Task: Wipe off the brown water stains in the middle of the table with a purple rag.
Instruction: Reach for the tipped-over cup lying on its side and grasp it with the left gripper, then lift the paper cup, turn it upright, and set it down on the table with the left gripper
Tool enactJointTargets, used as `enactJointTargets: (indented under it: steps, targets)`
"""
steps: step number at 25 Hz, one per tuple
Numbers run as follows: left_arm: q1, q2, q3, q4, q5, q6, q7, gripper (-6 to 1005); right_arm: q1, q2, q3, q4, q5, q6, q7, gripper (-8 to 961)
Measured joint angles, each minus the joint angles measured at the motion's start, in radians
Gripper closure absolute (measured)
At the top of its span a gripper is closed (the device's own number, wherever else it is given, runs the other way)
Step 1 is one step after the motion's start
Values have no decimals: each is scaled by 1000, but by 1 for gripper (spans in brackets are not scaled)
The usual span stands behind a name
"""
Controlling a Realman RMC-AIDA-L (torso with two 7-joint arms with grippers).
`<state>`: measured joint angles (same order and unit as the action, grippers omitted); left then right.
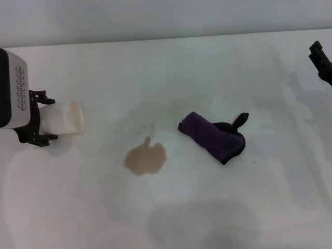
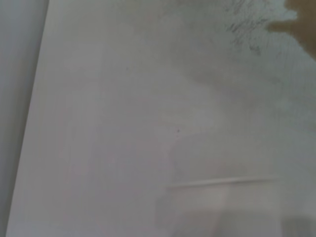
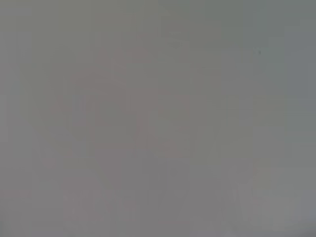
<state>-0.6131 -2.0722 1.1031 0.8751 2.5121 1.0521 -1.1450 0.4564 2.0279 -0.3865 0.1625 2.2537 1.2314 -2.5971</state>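
Note:
The brown water stain (image 1: 146, 158) is a tan blotch with a small upward nub, left of the middle of the white table (image 1: 207, 67). Its edge also shows in the left wrist view (image 2: 302, 23). The purple rag (image 1: 211, 136) lies rolled to the right of the stain, apart from it, with its black loop tab (image 1: 240, 120) pointing up and right. My left gripper (image 1: 44, 118) is at the left edge, shut on a pale cup (image 1: 65, 118) held on its side, left of the stain. My right gripper (image 1: 321, 62) is at the far right edge, well away from the rag.
The table's back edge meets a pale wall (image 1: 155, 15) at the top. Faint grey smudges (image 1: 306, 98) mark the tabletop on the right. A broad soft shadow (image 1: 197, 225) lies on the near side. The right wrist view shows only plain grey.

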Motion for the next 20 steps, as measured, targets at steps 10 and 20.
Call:
enactJointTargets:
  steps: [10,20]
  targets:
    - [2,0,-2,-9,-49,-10,27,159,1,0,-1,6,-1,3,0,76]
    - [24,-2,-2,-26,-135,-57,27,225,1,0,-10,16,-2,11,0,76]
